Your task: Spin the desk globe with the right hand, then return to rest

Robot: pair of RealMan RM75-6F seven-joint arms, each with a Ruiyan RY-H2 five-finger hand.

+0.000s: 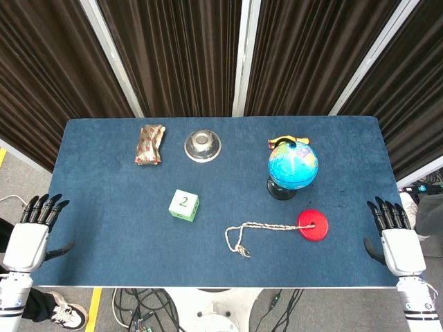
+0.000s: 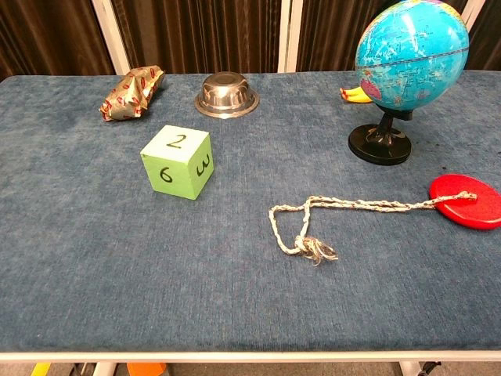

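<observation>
Toward the far right of the counter: the desk globe (image 1: 293, 164) stands upright on its black base (image 2: 380, 146), sphere tilted on its axle, free of anything touching it, so I judge the spin not yet begun
Behind the globe: a yellow and orange object (image 1: 282, 142) lies just beside it, mostly hidden; I cannot tell what it is
In front of the globe: a red disc (image 1: 313, 225) lies flat near the base, with a braided cord (image 2: 344, 210) trailing left from it to a knotted end; I would bring my reach in above these so as not to drag them
My right hand (image 1: 396, 234): at the right edge of the counter, well apart from the globe, fingers spread and holding nothing; I read this as its rest pose
My left hand (image 1: 33, 232): mirrored at the left edge, fingers apart, nothing in it; the task gives it no part, so it sits out of the way
Middle of the counter: a green die (image 2: 178, 161) shows 2 on top, well clear of the path from right hand to globe
Far side: a steel bowl (image 1: 203, 146) sits upside down, and a crumpled foil wrapper (image 1: 149, 144) lies to its left
Counter (image 1: 104, 207): blue cloth surface, dark curtains behind
</observation>
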